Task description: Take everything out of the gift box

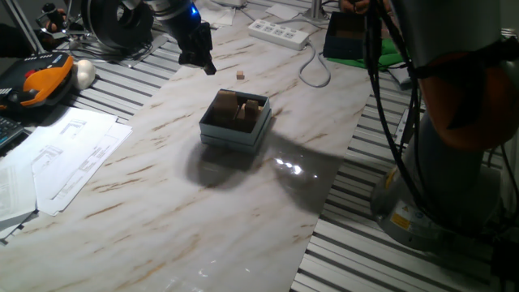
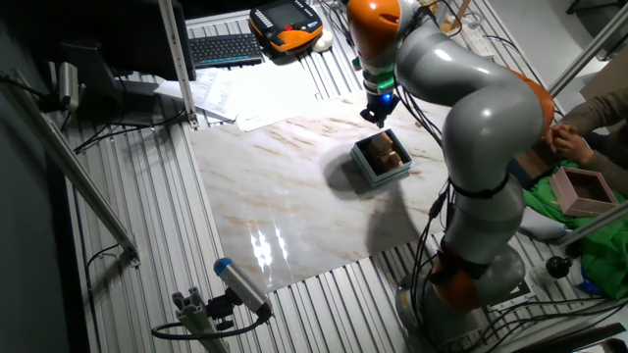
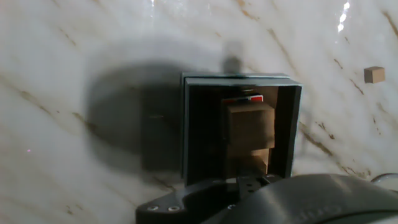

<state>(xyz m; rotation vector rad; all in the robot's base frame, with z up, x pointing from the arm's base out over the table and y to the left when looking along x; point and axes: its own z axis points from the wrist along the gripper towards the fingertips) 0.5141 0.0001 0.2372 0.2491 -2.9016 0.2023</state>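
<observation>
The gift box (image 1: 229,135) is small and square with grey-blue sides and stands on the marble table top. Inside it are light-tan wooden blocks (image 1: 244,109), stacked close together. In the hand view I look down into the box (image 3: 187,127): a tan block (image 3: 249,124) sits above another, and a red edge of the puzzle cube (image 3: 250,98) shows behind them. My gripper (image 1: 198,55) hangs above the table, up and to the left of the box, apart from it. In the other fixed view the gripper (image 2: 377,111) is just above the box (image 2: 374,177). Its fingers do not show clearly.
A tiny brown wooden bit (image 1: 241,75) lies on the marble beyond the box, also in the hand view (image 3: 374,74). A white power strip (image 1: 280,32) and a dark box on green cloth (image 1: 349,36) are at the back. Papers (image 1: 69,154) and an orange pendant (image 1: 36,85) lie left.
</observation>
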